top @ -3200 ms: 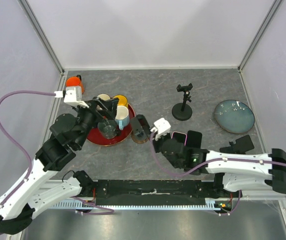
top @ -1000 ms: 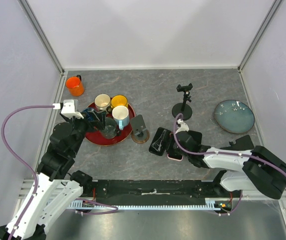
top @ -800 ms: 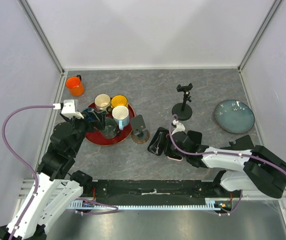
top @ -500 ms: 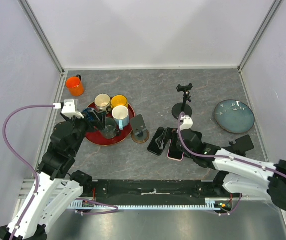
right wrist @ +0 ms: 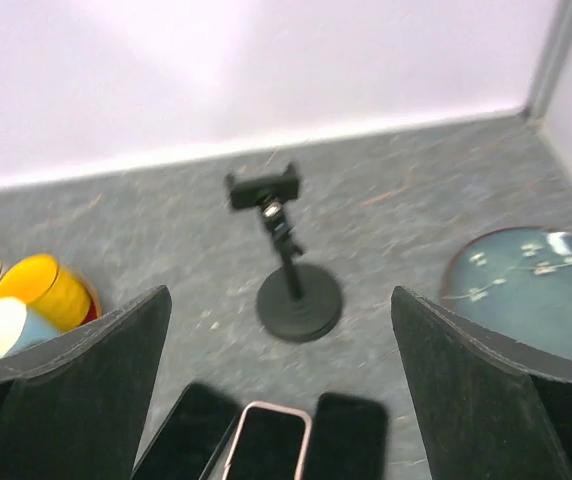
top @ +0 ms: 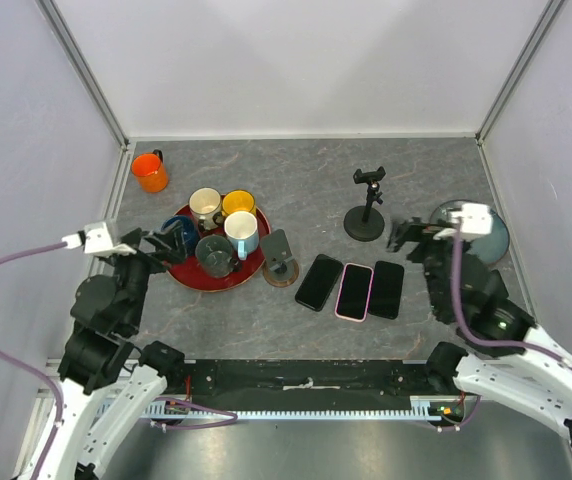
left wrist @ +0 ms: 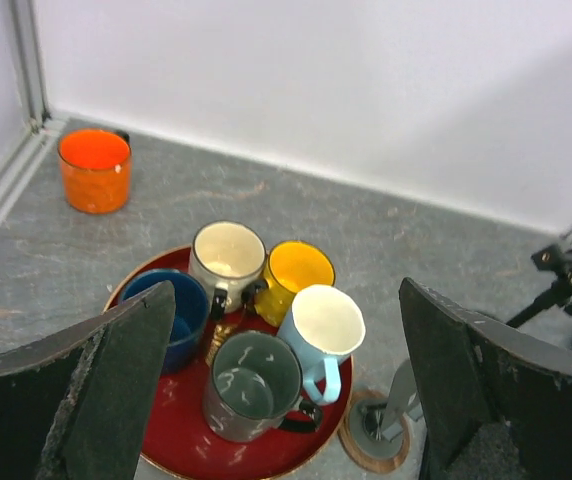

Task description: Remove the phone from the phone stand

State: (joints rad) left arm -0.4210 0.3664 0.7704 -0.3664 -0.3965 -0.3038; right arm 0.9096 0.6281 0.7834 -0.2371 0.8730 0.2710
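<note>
The phone stand [top: 280, 258], a small grey prop on a round wooden base, stands bare just right of the red tray; it also shows in the left wrist view [left wrist: 390, 420]. Three phones lie flat side by side on the table: a black one [top: 318, 282] nearest the stand, a pink-edged one [top: 354, 291] and another black one [top: 387, 289]. My right gripper [top: 421, 231] hovers open above and to the right of them, holding nothing [right wrist: 281, 300]. At the tray's left edge my left gripper [top: 169, 241] is open and holds nothing [left wrist: 286, 330].
A black clamp tripod [top: 367, 206] stands behind the phones. The red tray [top: 188, 279] carries several mugs. An orange mug [top: 149, 171] sits at the far left and a blue plate [top: 489, 247] at the right, partly under my right wrist.
My right arm has lifted off the phones and swung back to the right, uncovering all three. My left arm has drawn back toward the near left.
</note>
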